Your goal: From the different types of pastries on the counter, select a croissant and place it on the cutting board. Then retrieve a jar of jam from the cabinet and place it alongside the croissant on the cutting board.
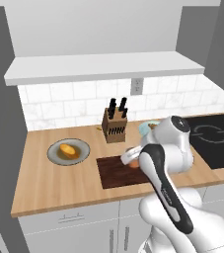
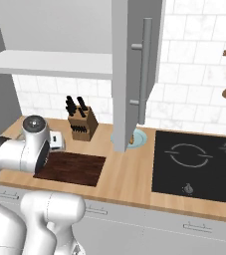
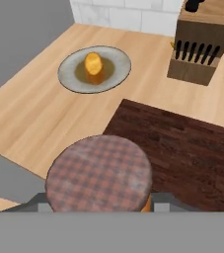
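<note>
The gripper (image 3: 99,210) pinches the jar of jam (image 3: 99,179), its fingers drawn in against the jar's sides, with the checked lid facing the hand camera and a sliver of orange body showing at 5 o'clock of the lid. In the hand view the jar hangs over the near edge of the cutting board (image 3: 182,153), which spreads away toward 2 o'clock. A grey plate (image 3: 66,74) carrying the round yellow-orange bun (image 3: 93,63) lies at 11 o'clock of the board, well apart. The knife block (image 3: 200,47) stands beyond the board at 1 o'clock. In the left base view the jar (image 1: 132,161) shows orange at the board's (image 1: 116,173) right part, held in the gripper.
</note>
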